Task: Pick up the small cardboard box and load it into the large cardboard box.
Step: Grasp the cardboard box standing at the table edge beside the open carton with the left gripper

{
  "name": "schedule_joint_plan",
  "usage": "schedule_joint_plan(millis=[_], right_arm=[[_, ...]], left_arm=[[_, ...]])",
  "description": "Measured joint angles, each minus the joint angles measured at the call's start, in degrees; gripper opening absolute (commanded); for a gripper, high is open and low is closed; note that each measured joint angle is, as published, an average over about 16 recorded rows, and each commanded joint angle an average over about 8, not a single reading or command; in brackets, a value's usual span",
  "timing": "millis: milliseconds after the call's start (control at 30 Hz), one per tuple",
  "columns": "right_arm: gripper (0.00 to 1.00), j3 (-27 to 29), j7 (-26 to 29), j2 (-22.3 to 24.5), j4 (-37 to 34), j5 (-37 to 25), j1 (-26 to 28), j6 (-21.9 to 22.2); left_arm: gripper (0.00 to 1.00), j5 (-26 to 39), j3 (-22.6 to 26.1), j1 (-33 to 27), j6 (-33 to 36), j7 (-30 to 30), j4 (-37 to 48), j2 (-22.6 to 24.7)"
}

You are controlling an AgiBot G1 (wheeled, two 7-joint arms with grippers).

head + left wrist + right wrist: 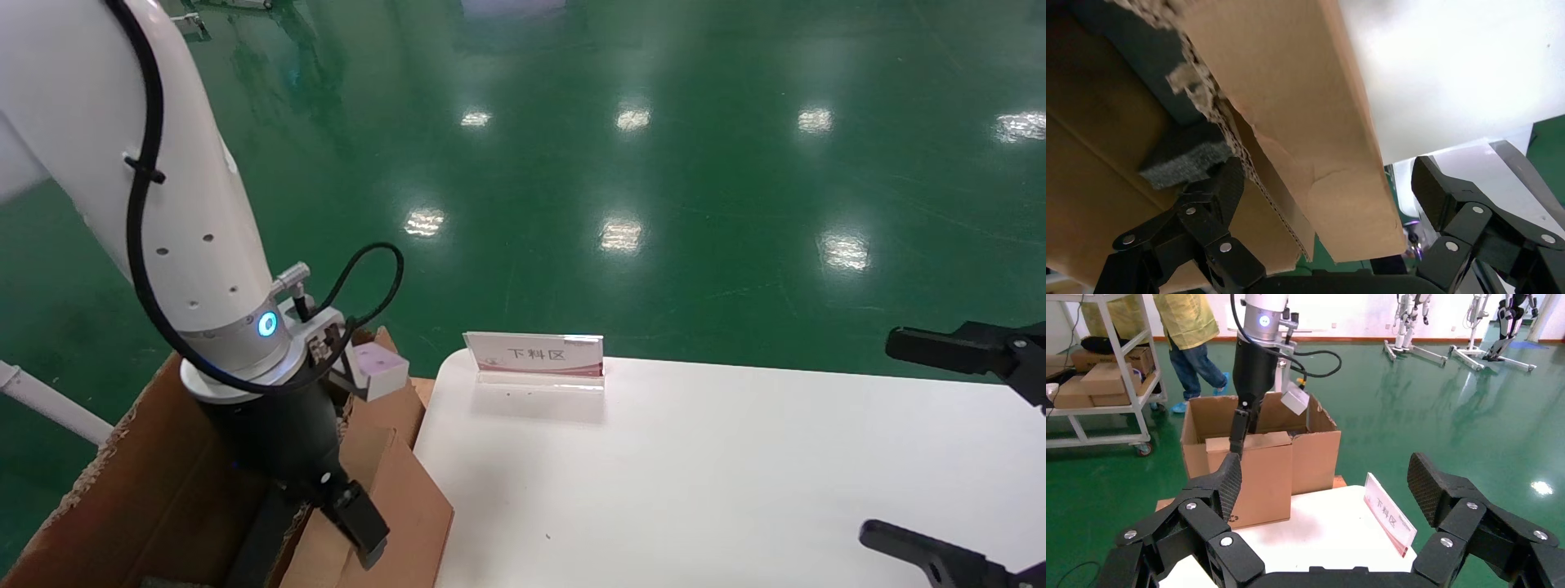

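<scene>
The small cardboard box [1251, 478], smooth brown with a recycling symbol low on one side, stands at the table's left end against the large cardboard box [1315, 447]. In the head view the small box [409, 506] is at the bottom left beside the large box [122, 482]. My left gripper [347, 523] is open, reaching down over the small box's top edge. In the left wrist view its jaws [1327, 184] straddle the smooth carton panel [1309, 122] and the torn wall with black foam [1184, 159]. My right gripper [1327, 478] is open and empty over the table's right side [932, 449].
A white table [735, 474] carries a clear sign stand [535, 357] at its far edge. Green floor lies beyond. In the right wrist view a shelf cart with boxes [1101, 380] and a person in yellow [1190, 331] stand behind the large box.
</scene>
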Motion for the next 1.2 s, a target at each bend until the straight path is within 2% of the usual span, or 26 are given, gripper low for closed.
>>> schedule_joint_plan(millis=[233, 300, 500, 533, 567, 1200], right_arm=[[1.0, 0.0, 0.0, 0.0, 0.0, 0.0, 0.0, 0.0], [1.0, 0.0, 0.0, 0.0, 0.0, 0.0, 0.0, 0.0], [0.25, 0.0, 0.0, 0.0, 0.0, 0.0, 0.0, 0.0], [0.12, 0.0, 0.0, 0.0, 0.0, 0.0, 0.0, 0.0], [0.0, 0.0, 0.0, 0.0, 0.0, 0.0, 0.0, 0.0], [0.0, 0.0, -0.01, 0.01, -0.02, 0.01, -0.01, 0.02]], left_arm=[[1.0, -0.89, 0.97, 0.52, 0.0, 0.32, 0.34, -0.65], [0.78, -1.04, 1.13, 0.6, 0.0, 0.39, 0.39, -0.77], [0.03, -1.32, 1.42, 0.73, 0.0, 0.52, 0.48, -0.99], [0.0, -1.35, 1.47, 0.74, 0.0, 0.53, 0.5, -1.02], [0.0, -1.39, 1.51, 0.76, 0.0, 0.54, 0.51, -1.04], [0.0, -1.58, 1.67, 0.85, -0.02, 0.61, 0.57, -1.16]])
